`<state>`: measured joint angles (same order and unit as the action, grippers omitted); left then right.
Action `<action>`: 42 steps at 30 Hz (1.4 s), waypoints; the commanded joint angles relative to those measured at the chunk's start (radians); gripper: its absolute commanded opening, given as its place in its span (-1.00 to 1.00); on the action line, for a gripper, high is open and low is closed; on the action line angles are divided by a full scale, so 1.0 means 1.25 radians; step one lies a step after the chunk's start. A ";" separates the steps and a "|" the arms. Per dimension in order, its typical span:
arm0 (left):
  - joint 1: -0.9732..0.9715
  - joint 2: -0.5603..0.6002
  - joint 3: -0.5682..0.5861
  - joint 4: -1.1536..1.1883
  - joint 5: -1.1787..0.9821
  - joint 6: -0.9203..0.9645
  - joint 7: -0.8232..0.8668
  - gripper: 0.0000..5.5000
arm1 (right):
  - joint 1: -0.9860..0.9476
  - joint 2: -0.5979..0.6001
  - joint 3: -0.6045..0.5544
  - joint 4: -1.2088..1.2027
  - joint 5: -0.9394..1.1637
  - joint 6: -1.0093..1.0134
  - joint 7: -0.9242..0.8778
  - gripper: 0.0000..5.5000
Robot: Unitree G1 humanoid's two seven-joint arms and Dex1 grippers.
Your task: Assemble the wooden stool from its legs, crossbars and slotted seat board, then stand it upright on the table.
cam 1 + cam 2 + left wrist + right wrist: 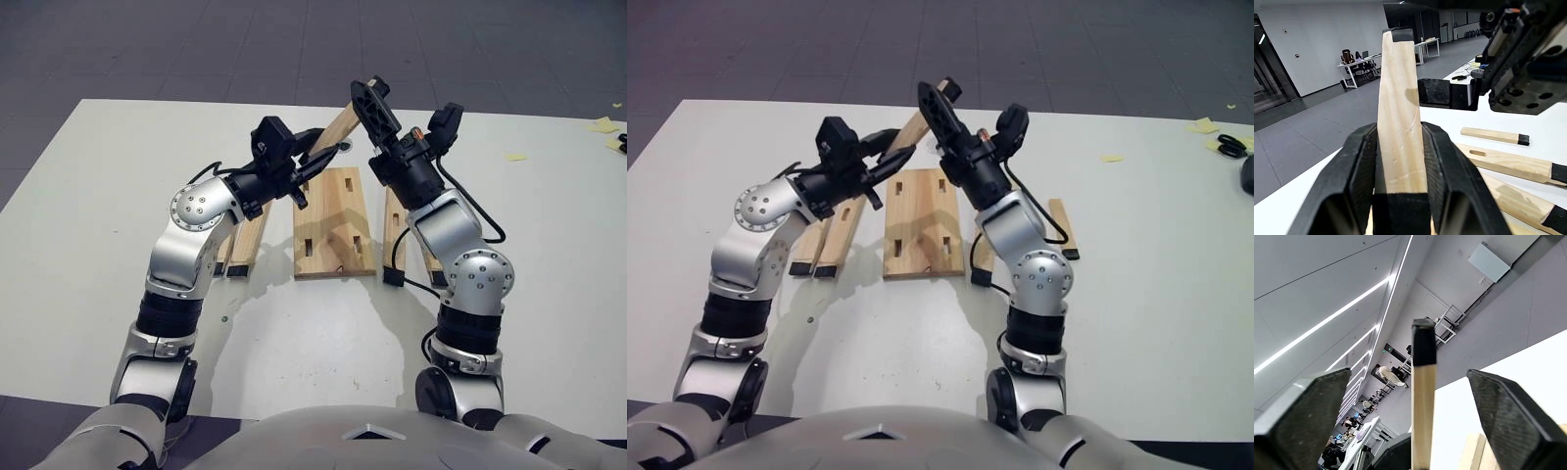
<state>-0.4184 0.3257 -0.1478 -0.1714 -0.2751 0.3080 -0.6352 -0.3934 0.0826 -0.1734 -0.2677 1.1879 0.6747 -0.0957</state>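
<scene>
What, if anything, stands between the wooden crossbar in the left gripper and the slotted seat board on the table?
Nothing visible does. The left gripper holds the crossbar tilted above the far end of the seat board, and the visible slots lie uncovered. The right gripper stands open around the crossbar's upper end.

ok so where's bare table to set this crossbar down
Bare table left of the left-hand sticks, right of the right-hand sticks toward the yellow notes, and in front of the seat board. Crowded around the board, under the held crossbar and both arms.
</scene>
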 commanded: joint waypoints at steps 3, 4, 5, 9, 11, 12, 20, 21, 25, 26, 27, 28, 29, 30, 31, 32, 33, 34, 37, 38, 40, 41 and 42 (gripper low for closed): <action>0.009 0.009 -0.012 -0.012 0.015 0.000 -0.007 -0.53 | -0.018 -0.006 -0.008 -0.010 0.038 0.016 -0.044 0.24; 0.007 0.009 -0.011 -0.008 0.017 -0.001 -0.007 -0.53 | -0.017 -0.008 -0.008 -0.011 0.040 0.016 -0.048 0.18; 0.008 0.009 -0.011 -0.008 0.017 -0.001 -0.007 -0.53 | -0.015 -0.011 -0.006 -0.015 0.038 0.017 -0.050 0.13; 0.012 0.009 -0.012 -0.011 0.021 0.001 -0.007 -0.53 | -0.006 -0.013 -0.003 -0.023 0.042 0.017 -0.057 -0.14; 0.013 0.008 -0.013 -0.013 0.020 0.003 -0.008 -0.53 | -0.004 -0.014 -0.003 -0.026 0.044 0.017 -0.059 -0.27; 0.015 0.007 -0.013 -0.015 0.019 0.004 -0.007 -0.53 | -0.003 -0.014 -0.003 -0.028 0.046 0.016 -0.058 -0.33; 0.037 -0.012 0.011 -0.049 -0.046 0.057 -0.001 -0.53 | -0.010 -0.033 -0.013 -0.026 0.099 0.034 -0.053 -0.78; 0.041 -0.009 0.008 -0.054 -0.049 0.062 -0.003 -0.53 | -0.010 -0.037 -0.015 -0.026 0.107 0.036 -0.054 -0.83; 0.050 -0.008 -0.010 -0.064 -0.042 0.066 -0.008 -0.53 | -0.007 -0.060 -0.028 -0.018 0.122 0.040 -0.047 -0.84; 0.047 -0.007 -0.012 -0.059 -0.035 0.062 -0.007 -0.53 | -0.004 -0.062 -0.029 -0.017 0.116 0.035 -0.046 -0.84; 0.044 -0.005 -0.012 -0.054 -0.026 0.058 -0.002 -0.53 | -0.003 -0.063 -0.031 -0.016 0.108 0.029 -0.044 -0.84; 0.042 -0.008 -0.012 -0.049 -0.015 0.056 0.012 -0.40 | -0.003 -0.067 -0.036 -0.014 0.095 0.017 -0.036 -0.84; 0.036 -0.009 0.002 -0.041 -0.017 0.056 0.022 -0.35 | -0.002 -0.068 -0.040 -0.020 0.064 -0.008 -0.034 -0.84; 0.031 -0.013 0.021 -0.036 -0.023 0.062 0.038 -0.30 | -0.001 -0.069 -0.047 -0.023 0.032 -0.036 -0.033 -0.84; 0.022 -0.020 0.054 -0.033 -0.037 0.073 0.063 -0.24 | 0.002 -0.076 -0.052 -0.029 -0.010 -0.066 -0.033 -0.84; 0.014 -0.031 0.096 -0.036 -0.065 0.090 0.090 -0.18 | 0.010 -0.089 -0.054 -0.035 -0.055 -0.089 -0.033 -0.84; 0.010 -0.044 0.139 -0.049 -0.096 0.109 0.122 -0.11 | 0.014 -0.100 -0.061 -0.030 -0.081 -0.102 -0.036 -0.84; 0.007 -0.057 0.194 -0.061 -0.140 0.125 0.154 -0.06 | 0.029 -0.114 -0.062 -0.031 -0.120 -0.115 -0.038 -0.84; -0.006 -0.097 0.345 -0.092 -0.289 0.159 0.255 0.13 | 0.089 -0.154 -0.073 -0.029 -0.195 -0.119 -0.041 -0.84; -0.012 -0.107 0.379 -0.088 -0.314 0.160 0.290 0.18 | 0.122 -0.166 -0.075 -0.038 -0.217 -0.115 -0.039 -0.84; -0.030 -0.123 0.435 -0.058 -0.320 0.152 0.387 0.28 | 0.194 -0.190 -0.066 -0.058 -0.264 -0.104 -0.033 -0.84; -0.029 -0.124 0.443 -0.050 -0.305 0.144 0.416 0.35 | 0.218 -0.200 -0.054 -0.058 -0.292 -0.103 -0.025 -0.84; -0.023 -0.124 0.444 -0.046 -0.288 0.137 0.439 0.43 | 0.236 -0.206 -0.046 -0.056 -0.315 -0.103 -0.020 -0.84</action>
<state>-0.4464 0.1818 0.3905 -0.2532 -0.6668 0.4849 -0.1584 -0.1517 -0.1490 -0.2530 -0.3237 0.8496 0.5351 -0.1320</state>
